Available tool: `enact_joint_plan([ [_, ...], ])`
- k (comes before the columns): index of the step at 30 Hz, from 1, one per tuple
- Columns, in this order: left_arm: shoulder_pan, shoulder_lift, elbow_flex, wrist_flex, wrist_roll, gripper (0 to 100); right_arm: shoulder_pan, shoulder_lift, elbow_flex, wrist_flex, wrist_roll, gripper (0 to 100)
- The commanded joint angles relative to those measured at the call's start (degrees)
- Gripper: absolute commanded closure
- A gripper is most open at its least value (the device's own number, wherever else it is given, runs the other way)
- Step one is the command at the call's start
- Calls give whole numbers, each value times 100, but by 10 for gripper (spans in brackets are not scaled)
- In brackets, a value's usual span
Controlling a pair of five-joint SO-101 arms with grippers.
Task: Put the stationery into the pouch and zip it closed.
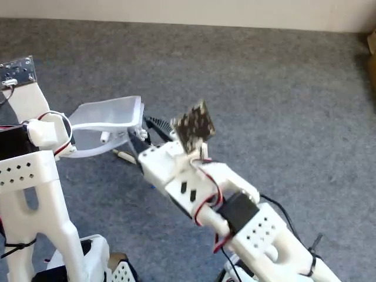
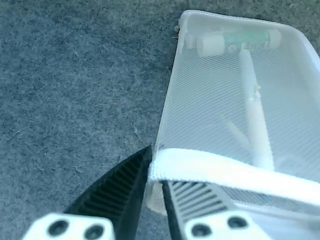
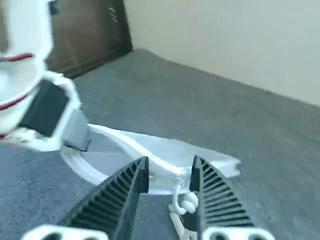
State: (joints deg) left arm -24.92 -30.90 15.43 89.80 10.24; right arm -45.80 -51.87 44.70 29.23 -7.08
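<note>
The right arm (image 1: 247,223) comes in from five o'clock, stretched low toward the middle of the grey surface (image 1: 282,94). The left arm (image 1: 29,194) stands tall at eight o'clock, bent over at its top.

The left fingers (image 2: 117,197) are clamped on the white band along the mouth of the pouch (image 2: 220,95), one on each side. The right fingers (image 3: 122,192) stand apart, with the knotted white zip cord (image 3: 182,202) hanging in the gap; whether it touches either one I cannot tell.

The pouch sits at ten o'clock from the middle, its mouth gaping. From overhead its contents are little more than a small white stub. The left wrist view looks through the mesh to a white pen (image 2: 255,115) lying lengthwise and a stubby pale-green tube (image 2: 235,41) across the far end. From overhead both of the right arm's fingers show at the pouch's corner.

Beyond, at twelve o'clock, runs a pale wall (image 1: 188,12).
</note>
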Motion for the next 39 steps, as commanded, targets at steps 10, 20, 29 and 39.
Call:
enact_joint_plan([
  [10, -101, 40, -13, -114, 62, 994, 954, 479, -1174, 1314, -1415, 868],
  [20, -101, 40, -13, -114, 62, 994, 1631, 1648, -1174, 1349, -2418, 868],
  [29, -101, 40, -4, -114, 62, 994, 1648, 2246, -1165, 1349, -2523, 868],
  [39, -101, 48, 4, -114, 44, 994, 1859, 3134, -1200, 1349, -2541, 868],
])
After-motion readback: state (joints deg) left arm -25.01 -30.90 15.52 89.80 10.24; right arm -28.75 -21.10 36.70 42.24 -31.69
